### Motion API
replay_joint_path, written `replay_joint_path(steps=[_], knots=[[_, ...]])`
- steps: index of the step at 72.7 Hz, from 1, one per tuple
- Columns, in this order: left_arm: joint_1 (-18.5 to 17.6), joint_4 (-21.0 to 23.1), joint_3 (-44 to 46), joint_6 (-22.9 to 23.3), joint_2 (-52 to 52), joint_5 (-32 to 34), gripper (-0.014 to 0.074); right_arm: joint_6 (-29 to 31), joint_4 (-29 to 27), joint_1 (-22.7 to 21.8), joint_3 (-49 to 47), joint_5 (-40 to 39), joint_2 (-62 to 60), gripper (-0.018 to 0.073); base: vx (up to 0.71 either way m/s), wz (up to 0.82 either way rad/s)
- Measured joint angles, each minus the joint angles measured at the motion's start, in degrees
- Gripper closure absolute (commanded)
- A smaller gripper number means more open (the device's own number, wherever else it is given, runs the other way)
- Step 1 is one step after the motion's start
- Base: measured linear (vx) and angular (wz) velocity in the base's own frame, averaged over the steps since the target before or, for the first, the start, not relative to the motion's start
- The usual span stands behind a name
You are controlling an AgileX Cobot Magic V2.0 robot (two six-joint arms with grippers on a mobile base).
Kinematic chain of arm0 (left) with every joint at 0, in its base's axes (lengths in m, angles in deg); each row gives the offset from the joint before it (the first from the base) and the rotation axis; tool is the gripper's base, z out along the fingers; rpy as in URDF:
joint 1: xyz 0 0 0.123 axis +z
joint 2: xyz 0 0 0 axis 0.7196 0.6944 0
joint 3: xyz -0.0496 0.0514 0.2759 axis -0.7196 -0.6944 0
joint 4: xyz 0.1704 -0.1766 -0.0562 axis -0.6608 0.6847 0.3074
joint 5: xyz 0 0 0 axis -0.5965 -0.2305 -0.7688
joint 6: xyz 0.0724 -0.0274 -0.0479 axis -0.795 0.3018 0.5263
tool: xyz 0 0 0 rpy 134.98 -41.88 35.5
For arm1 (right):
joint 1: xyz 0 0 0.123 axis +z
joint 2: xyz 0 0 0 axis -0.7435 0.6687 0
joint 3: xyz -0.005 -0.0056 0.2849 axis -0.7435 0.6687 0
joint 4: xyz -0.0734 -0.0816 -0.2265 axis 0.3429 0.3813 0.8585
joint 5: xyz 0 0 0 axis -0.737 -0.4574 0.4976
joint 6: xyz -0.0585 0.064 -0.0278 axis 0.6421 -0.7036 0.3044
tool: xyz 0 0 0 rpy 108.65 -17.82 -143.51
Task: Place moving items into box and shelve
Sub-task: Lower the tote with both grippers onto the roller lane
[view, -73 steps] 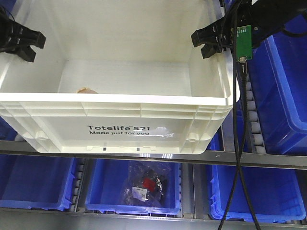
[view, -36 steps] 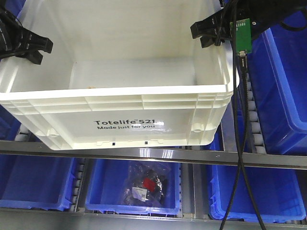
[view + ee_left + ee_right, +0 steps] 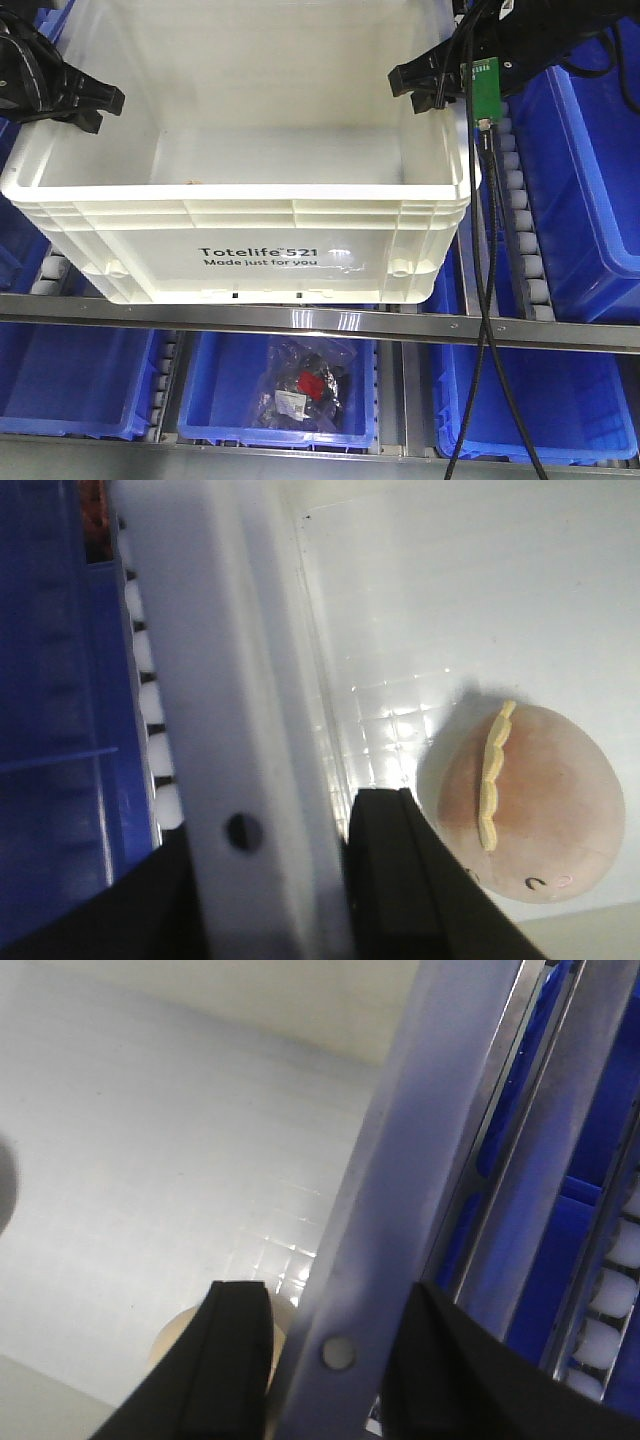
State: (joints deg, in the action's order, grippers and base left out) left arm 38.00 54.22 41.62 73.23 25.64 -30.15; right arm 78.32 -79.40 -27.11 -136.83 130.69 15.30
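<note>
Sliding deeper onto the shelf (image 3: 330, 322), the box (image 3: 255, 235) sat lower and squarer than before | left gripper (image 3: 265, 880) and right gripper (image 3: 325, 1360) each clamped on a side rim | shelving looked nearly done

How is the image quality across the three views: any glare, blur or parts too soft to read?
Front view: sharp, print legible on the large white plastic crate; glare on the metal shelf rail. Left wrist view: crate rim and left gripper blurred from closeness; bright reflection on the floor beside the round pinkish plush toy. Right wrist view: right gripper and rim soft, glare patch on the floor.
</note>
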Motion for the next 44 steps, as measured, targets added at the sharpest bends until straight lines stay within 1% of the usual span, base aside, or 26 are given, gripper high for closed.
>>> replay_joint_path(steps=[17,37,44], knots=[[0.0,0.0,0.0,-0.5,0.4,3.8,0.0600,0.0,0.8,-0.1,0.0,-1.7,0.3,0.0549,0.00,0.00],[0.1,0.1,0.0,-0.5,0.5,6.4,0.0600,0.2,1.3,-0.3,0.0,-3.4,0.3,0.0549,0.00,0.00],[0.2,0.7,0.0,-0.5,1.3,7.0,0.0600,0.2,1.8,-0.3,0.0,-3.9,0.3,0.0549,0.00,0.00]])
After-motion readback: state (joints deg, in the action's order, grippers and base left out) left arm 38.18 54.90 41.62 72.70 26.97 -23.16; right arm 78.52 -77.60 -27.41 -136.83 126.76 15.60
